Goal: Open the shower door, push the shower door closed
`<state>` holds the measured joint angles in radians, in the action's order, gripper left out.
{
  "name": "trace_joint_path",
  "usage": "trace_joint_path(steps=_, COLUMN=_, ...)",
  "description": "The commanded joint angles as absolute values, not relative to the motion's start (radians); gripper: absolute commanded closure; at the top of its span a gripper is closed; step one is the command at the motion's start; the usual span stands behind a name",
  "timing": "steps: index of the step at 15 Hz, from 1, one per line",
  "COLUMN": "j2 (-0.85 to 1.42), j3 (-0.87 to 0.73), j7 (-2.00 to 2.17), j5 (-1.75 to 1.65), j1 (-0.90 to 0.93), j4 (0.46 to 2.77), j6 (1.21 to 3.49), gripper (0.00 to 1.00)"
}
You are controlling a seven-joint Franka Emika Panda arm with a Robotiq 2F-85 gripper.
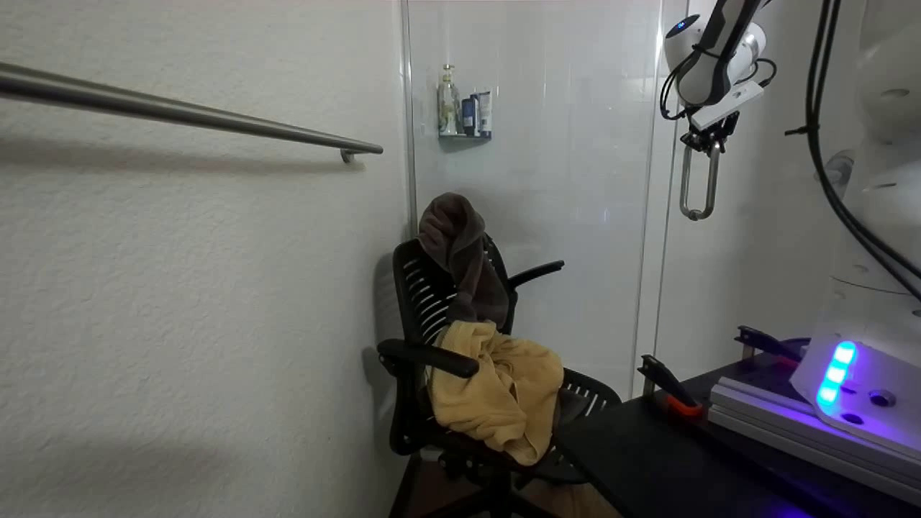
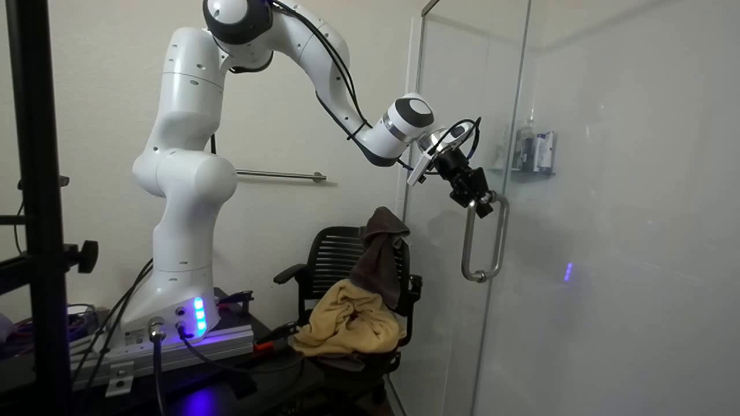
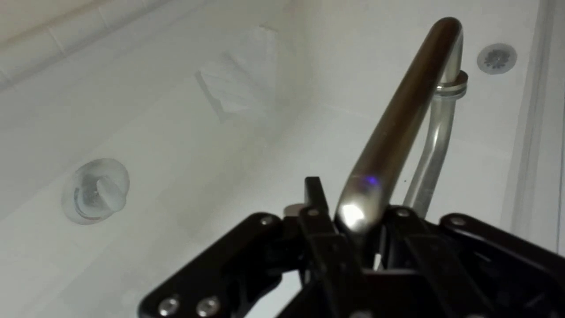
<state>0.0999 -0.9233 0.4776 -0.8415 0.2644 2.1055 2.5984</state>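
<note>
The shower door (image 1: 763, 230) is a clear glass panel. It also shows in the wrist view (image 3: 247, 168), with the shower inside seen through it. Its silver D-shaped handle (image 1: 712, 183) shows in both exterior views, as a pair of bars (image 2: 467, 242). My gripper (image 2: 483, 205) is at the upper end of the handle, tilted downward. In the wrist view my gripper (image 3: 359, 229) has its black fingers close on both sides of the near handle bar (image 3: 401, 119). The fingertips are partly hidden. I cannot tell whether the door stands ajar.
A black office chair (image 2: 332, 251) holds a yellow towel (image 2: 347, 323) and a dark towel (image 2: 378, 260). A grey towel bar (image 1: 180, 108) juts from the wall. A shelf (image 1: 464, 136) holds bottles. A black table (image 1: 626, 446) bears the arm. A black post (image 2: 37, 173) stands at the side.
</note>
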Motion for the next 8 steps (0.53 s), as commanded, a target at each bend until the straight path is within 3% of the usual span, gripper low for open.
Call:
trace_joint_path(steps=1, j2=-0.027, j3=-0.912, j7=0.486, j5=-0.947, j1=0.309, j4=2.22, j6=2.492, gripper=0.94)
trace_joint_path(steps=2, j2=-0.056, j3=-0.763, j7=0.491, j5=-0.978, j1=0.17, j4=2.231, j6=2.466, gripper=0.94)
trace_joint_path(steps=8, j2=-0.155, j3=-0.514, j7=0.46, j5=-1.008, j1=-0.065, j4=2.34, j6=2.378, gripper=0.94)
